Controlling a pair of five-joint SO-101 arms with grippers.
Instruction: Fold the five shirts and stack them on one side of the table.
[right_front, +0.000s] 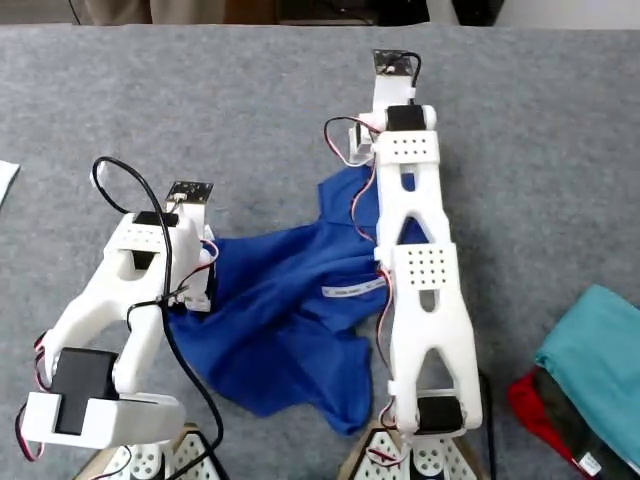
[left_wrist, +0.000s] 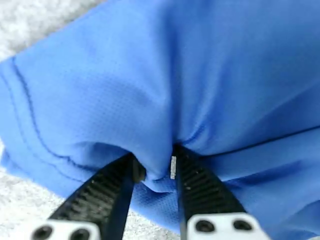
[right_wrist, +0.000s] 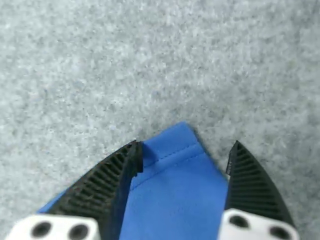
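Observation:
A blue shirt (right_front: 290, 310) lies crumpled in the middle of the grey table, between my two arms. At the shirt's left edge, my left gripper (right_front: 203, 272) is shut on a bunched fold of the blue cloth (left_wrist: 165, 75). The fabric is pinched between its black fingers (left_wrist: 112, 187). My right arm (right_front: 410, 200) stretches over the shirt toward the far side. Its gripper (right_wrist: 185, 147) stands open just above the table, and one corner of the blue shirt (right_wrist: 175, 200) lies between the spread fingers without being gripped.
At the right edge of the table lies a pile of garments, a teal shirt (right_front: 595, 350) above a red one (right_front: 535, 400). A white sheet (right_front: 5, 180) pokes in at the left edge. Bare grey table (right_front: 200, 100) spreads across the far side.

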